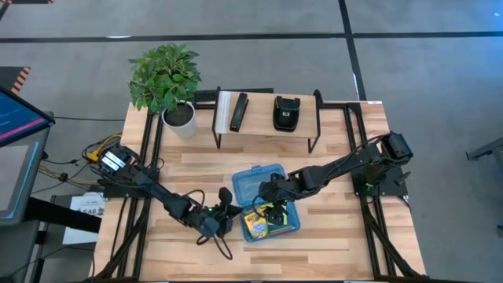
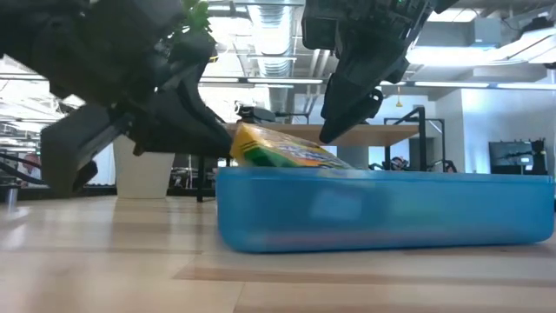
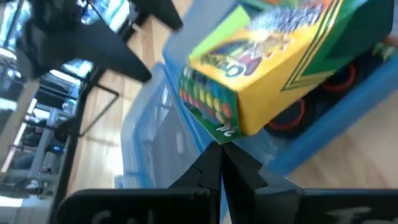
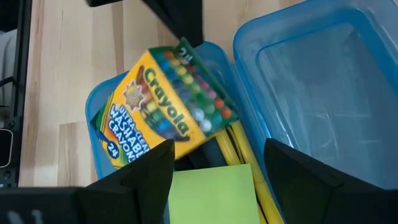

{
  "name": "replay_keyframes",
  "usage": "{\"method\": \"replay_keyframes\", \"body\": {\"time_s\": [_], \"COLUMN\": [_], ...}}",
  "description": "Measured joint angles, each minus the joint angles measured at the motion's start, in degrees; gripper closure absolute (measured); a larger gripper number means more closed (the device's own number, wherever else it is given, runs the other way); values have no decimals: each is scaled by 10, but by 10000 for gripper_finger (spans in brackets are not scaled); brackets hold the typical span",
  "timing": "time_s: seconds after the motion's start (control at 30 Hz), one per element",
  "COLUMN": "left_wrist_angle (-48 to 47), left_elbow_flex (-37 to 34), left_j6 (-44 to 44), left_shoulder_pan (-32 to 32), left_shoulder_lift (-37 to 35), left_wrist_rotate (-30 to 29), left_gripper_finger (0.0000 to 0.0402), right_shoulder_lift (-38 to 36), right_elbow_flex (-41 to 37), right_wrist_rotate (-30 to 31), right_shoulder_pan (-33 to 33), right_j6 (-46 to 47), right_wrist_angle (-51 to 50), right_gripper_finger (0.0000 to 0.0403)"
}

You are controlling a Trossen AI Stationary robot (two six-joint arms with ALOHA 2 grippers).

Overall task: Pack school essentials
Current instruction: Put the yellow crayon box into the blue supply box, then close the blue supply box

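Glossy cardboard crayon box (image 4: 163,116) tilts in translucent blue case (image 4: 298,81); right fingers (image 4: 217,180) spread, left fingers (image 3: 221,168) apparently pressed together.

Left arm runs low from its base at the table's left edge toward the blue case (image 1: 259,182), elbow bent, wrist nearly level with the tabletop. Left gripper (image 1: 228,214) sits just beside the case's left wall, fingers (image 3: 219,163) pressed together to a point, tips against the case edge under the crayon box (image 4: 163,115). Nothing between them.

Right arm reaches from its base at the table's right edge, stretched diagonally toward the case, wrist pitched down. Right gripper (image 1: 274,206) hangs over the case's front compartment, above the contents. Fingers (image 4: 155,167) spread wide, clear of the crayon box, gripping nothing.
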Motion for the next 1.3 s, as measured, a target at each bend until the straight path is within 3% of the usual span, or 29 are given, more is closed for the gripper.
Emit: {"method": "replay_keyframes", "body": {"time_s": [0.3,0.93,1.3], "left_wrist_angle": [-9,-7,-44], "left_elbow_flex": [28,28,2], "left_j6": [20,-22,-107], "left_shoulder_pan": [3,49,0], "left_shoulder_lift": [0,-1,-98], "left_wrist_rotate": [17,33,31], "left_gripper_finger": [401,401,401], "right_shoulder_lift": [0,0,0], "right_elbow_flex": [0,0,0], "right_wrist_rotate": [0,0,0], "right_shoulder_pan": [0,0,0], "right_j6": [0,0,-30], "right_wrist_angle": [-1,-5,-5], "right_gripper_finger": [133,133,133]}}
